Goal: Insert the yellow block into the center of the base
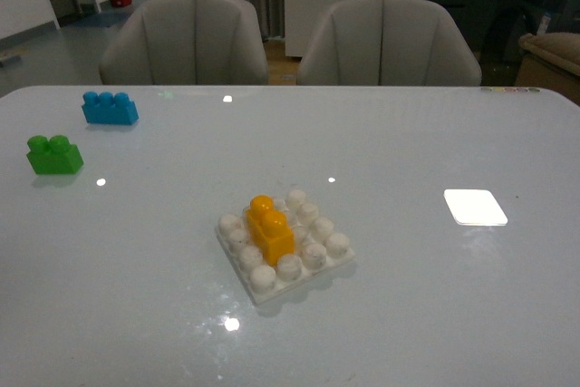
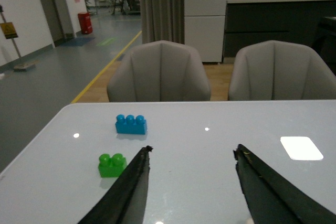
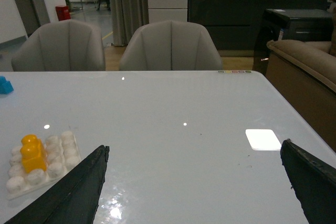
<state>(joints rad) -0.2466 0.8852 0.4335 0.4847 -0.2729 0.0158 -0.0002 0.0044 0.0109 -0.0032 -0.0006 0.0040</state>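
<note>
Notably, neither arm shows in the front view; each gripper appears only in its own wrist picture, and only as two dark fingers cut off by the frame edge. The left gripper [image 2: 191,153] has its fingers spread wide with bare tabletop between them, holding nothing. The right gripper [image 3: 195,150] is likewise spread wide and holds nothing.

On the table [image 1: 435,133], the yellow block [image 1: 270,228] stands upright on the base [image 1: 285,244], seated among the central studs; the studs beneath it are hidden. In the right wrist view the base [image 3: 42,163] is partly cut by the dark finger.

From the base, a green brick [image 1: 53,154] lies at about ten o'clock, well apart, with a blue brick [image 1: 110,108] beyond it toward eleven. A bright white patch [image 1: 475,207] sits at about three o'clock. Two grey chairs [image 1: 186,38] stand behind the far table edge.
</note>
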